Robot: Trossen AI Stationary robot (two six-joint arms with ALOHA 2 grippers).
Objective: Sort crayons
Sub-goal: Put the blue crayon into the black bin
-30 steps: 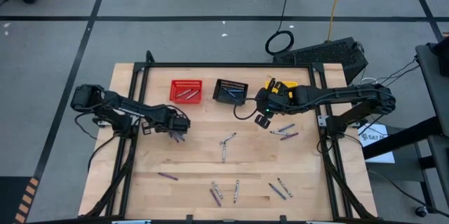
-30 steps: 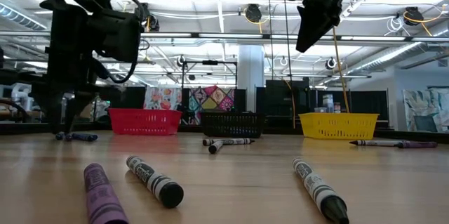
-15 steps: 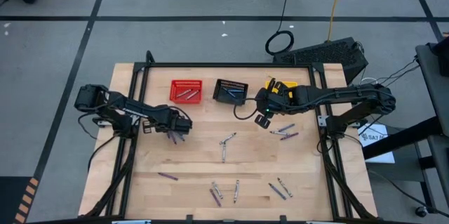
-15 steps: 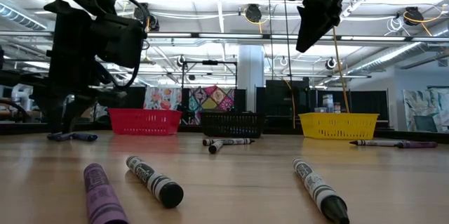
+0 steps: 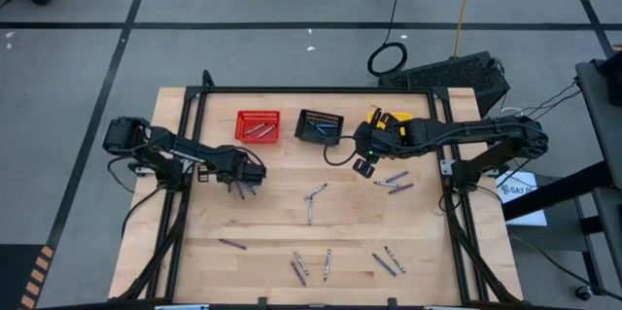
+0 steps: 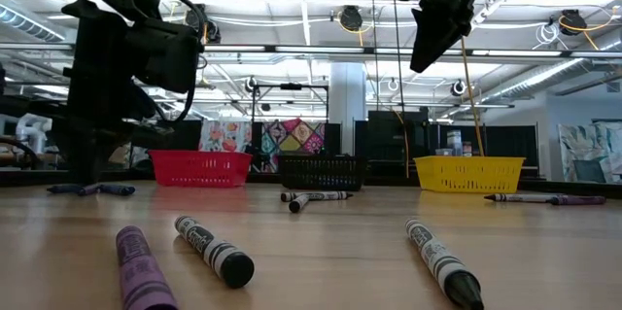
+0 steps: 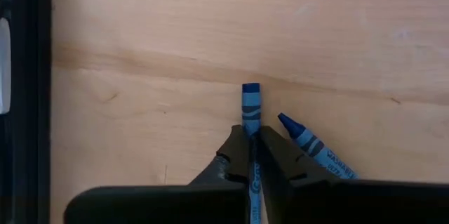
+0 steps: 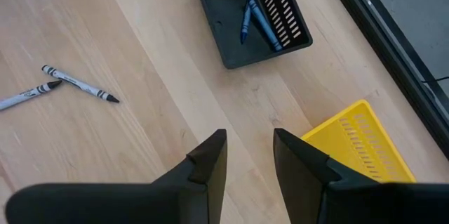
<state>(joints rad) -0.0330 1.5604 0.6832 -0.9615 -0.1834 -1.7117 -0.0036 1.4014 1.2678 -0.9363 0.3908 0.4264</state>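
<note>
Two blue crayons lie near the red basket [image 5: 258, 125], and the left claw [image 7: 251, 155] pinches one blue crayon [image 7: 250, 108] on the surface, so lifting toward the black basket [image 5: 319, 125] likely follows, while the right claw [image 8: 249, 155] hangs spread.

I work in a large robotics lab or workshop hall. My wooden table [image 5: 282, 223] sits inside a black metal frame [image 5: 194, 96] on a grey concrete floor [image 5: 243, 48] marked with dark tape lines [image 5: 292, 25]. Loose cables [image 5: 389, 57] coil on that floor, and a yellow cord [image 5: 466, 4] trails across it. Level across the table, I see an open ceiling with long strip lights [image 6: 292, 50], exposed beams and hanging cable reels [image 6: 352, 18]. Colourful patterned panels [image 6: 282, 137] stand along the far wall, beside dark partitions [image 6: 389, 145].
</note>
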